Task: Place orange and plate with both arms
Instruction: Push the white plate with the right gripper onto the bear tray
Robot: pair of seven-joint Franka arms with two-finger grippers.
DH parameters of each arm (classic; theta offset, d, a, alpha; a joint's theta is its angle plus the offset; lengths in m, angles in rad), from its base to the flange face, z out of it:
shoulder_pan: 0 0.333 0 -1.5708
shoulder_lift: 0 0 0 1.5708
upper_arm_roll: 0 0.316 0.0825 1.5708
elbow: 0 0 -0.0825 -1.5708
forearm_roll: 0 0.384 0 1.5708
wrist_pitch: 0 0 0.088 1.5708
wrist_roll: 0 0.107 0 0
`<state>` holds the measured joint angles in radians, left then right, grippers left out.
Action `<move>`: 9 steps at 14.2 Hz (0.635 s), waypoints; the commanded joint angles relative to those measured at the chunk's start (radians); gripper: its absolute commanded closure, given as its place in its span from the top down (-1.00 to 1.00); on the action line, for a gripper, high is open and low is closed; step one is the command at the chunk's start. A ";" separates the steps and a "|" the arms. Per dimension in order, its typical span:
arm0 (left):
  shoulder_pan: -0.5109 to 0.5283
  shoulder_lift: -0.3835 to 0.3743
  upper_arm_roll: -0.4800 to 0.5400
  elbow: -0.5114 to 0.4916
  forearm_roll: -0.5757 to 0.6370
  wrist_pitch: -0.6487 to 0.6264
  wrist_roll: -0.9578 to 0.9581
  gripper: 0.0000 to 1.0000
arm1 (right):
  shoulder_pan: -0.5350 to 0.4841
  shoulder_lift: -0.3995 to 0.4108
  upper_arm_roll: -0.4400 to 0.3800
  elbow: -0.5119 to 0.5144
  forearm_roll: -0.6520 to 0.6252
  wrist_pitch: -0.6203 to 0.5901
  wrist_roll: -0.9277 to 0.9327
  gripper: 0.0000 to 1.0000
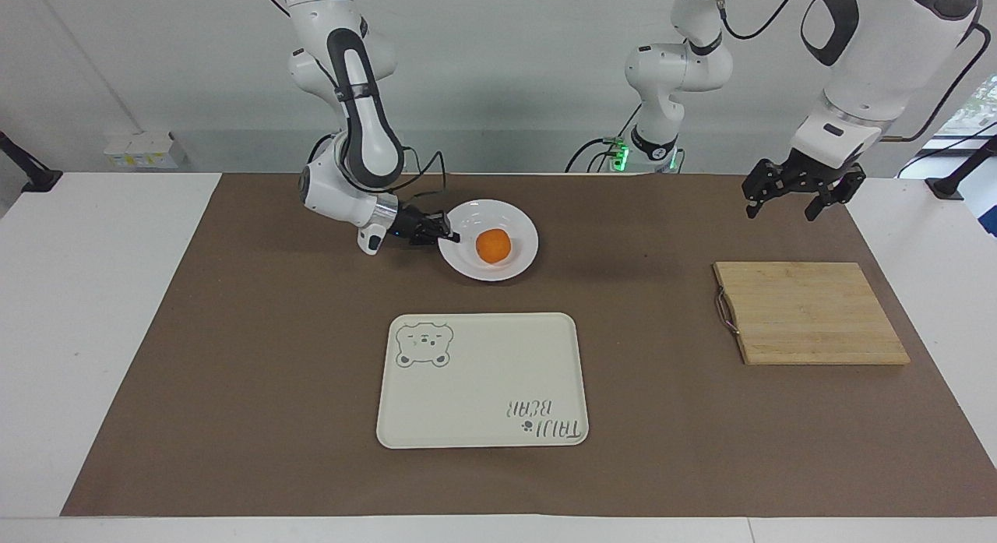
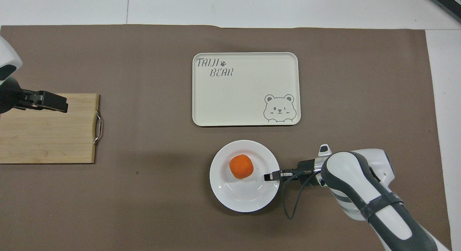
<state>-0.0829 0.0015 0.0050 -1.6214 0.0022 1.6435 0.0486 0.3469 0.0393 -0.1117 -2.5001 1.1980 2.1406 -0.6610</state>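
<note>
While clenched on the glossy round plate [image 1: 514, 223]'s rim, apparently: right end effector [image 1: 450, 234]; matte orange [image 1: 493, 245] inside.

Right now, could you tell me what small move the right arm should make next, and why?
Probably lift the plate slightly and carry it toward the tray. The right hand is shut on the plate's rim, the orange sits in the plate, and the tray lies just farther from the robots.

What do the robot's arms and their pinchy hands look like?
Both arms are white and chunky, with dark grey bands at the joints. The right gripper and left gripper are black, each with two fingers. Thin black cables loop beside the arms, and a small green light glows on a base.
</note>
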 commanded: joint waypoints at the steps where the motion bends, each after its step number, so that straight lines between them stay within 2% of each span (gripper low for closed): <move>1: 0.012 -0.003 -0.010 0.012 0.012 -0.021 0.008 1.00 | -0.066 0.016 0.000 0.043 0.031 -0.095 -0.043 -1.00; 5: 0.012 -0.005 -0.010 0.012 0.012 -0.021 0.008 1.00 | -0.095 0.074 -0.002 0.142 0.023 -0.114 -0.045 -1.00; 9: 0.012 -0.003 -0.010 0.012 0.012 -0.021 0.008 1.00 | -0.130 0.160 -0.006 0.295 -0.001 -0.133 0.021 -1.00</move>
<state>-0.0829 0.0015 0.0049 -1.6213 0.0022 1.6435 0.0486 0.2470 0.1387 -0.1165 -2.2998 1.1979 2.0556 -0.6675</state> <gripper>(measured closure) 0.000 0.947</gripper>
